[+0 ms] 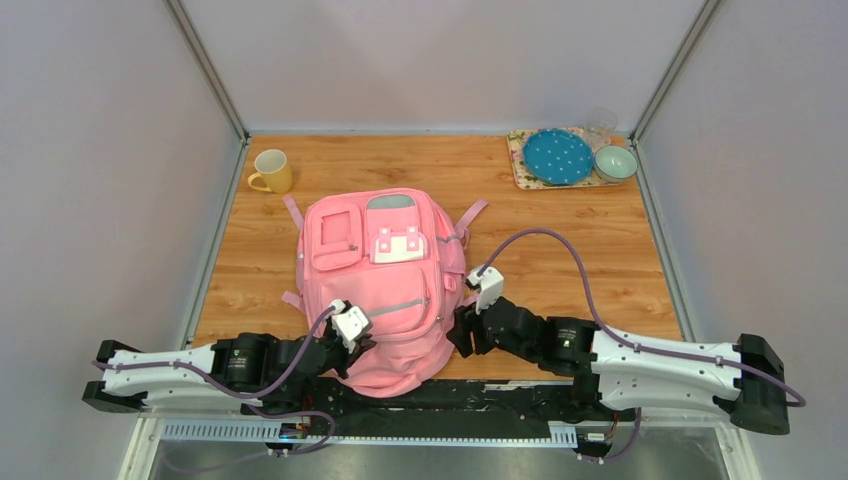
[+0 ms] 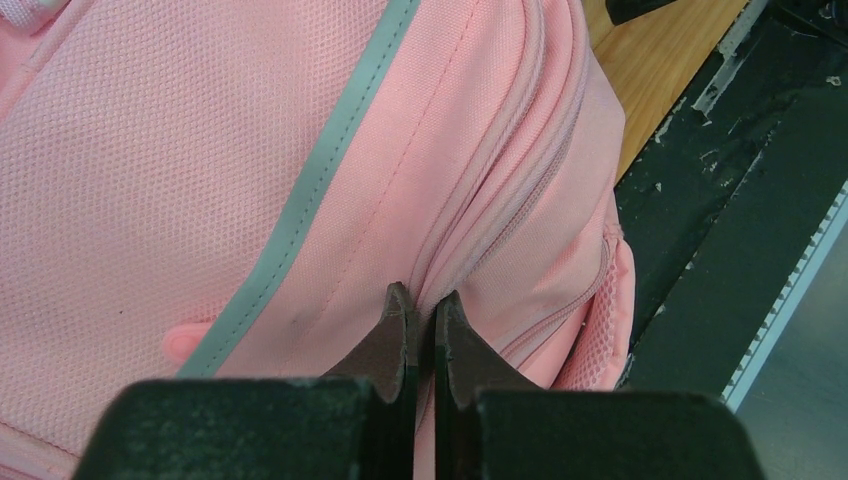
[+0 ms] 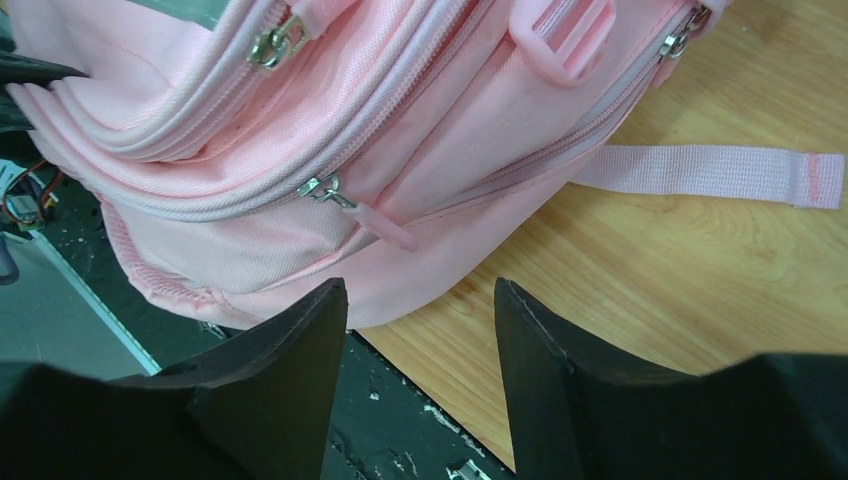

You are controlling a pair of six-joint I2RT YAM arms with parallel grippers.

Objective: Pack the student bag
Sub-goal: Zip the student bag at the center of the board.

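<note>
At the tabletop's (image 1: 580,270) near edge lay the bag (image 1: 375,290), overhanging it. The left fingers (image 2: 395,340) were together at a zip seam (image 2: 480,190); whether they pinched fabric could not be told. The right fingers (image 3: 300,340) stood apart near the zip pull (image 3: 325,188). Recommended: centre on the pull, close squarely, draw along the track.

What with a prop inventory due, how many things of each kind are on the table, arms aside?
pink backpack: 1
yellow mug: 1
floral tray: 1
blue plate: 1
bowl: 1
clear glass: 1
Total: 6
</note>
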